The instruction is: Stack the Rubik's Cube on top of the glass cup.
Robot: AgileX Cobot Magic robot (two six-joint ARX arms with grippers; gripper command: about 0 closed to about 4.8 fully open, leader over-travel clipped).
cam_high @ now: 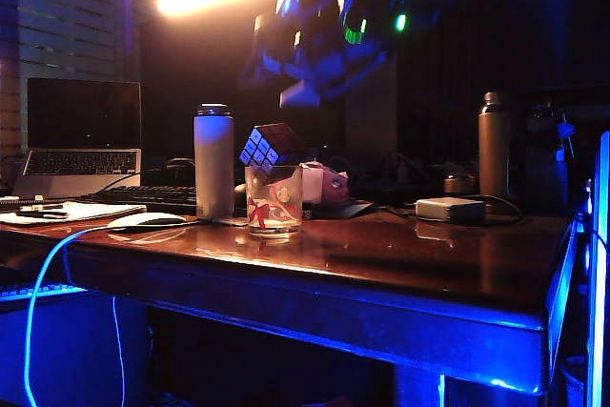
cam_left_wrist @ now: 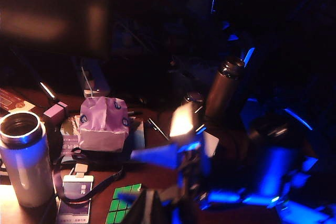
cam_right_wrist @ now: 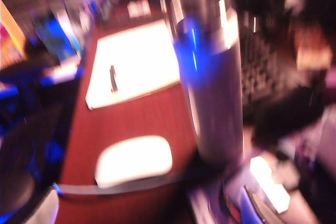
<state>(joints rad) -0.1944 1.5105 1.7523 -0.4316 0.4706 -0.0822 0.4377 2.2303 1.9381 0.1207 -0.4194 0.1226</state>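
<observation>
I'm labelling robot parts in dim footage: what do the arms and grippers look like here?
In the exterior view the right gripper is a blurred, blocky, blue-lit shape above the Rubik's Cube, with small green and white lights higher on the arm. The left gripper's look cannot be told.

One Rubik's Cube (cam_high: 268,145) on one glass cup (cam_high: 274,199); two bottles, pale (cam_high: 213,161) just beside the cup, dark (cam_high: 493,145) well apart; one mouse (cam_high: 145,221); one laptop (cam_high: 83,135).
</observation>
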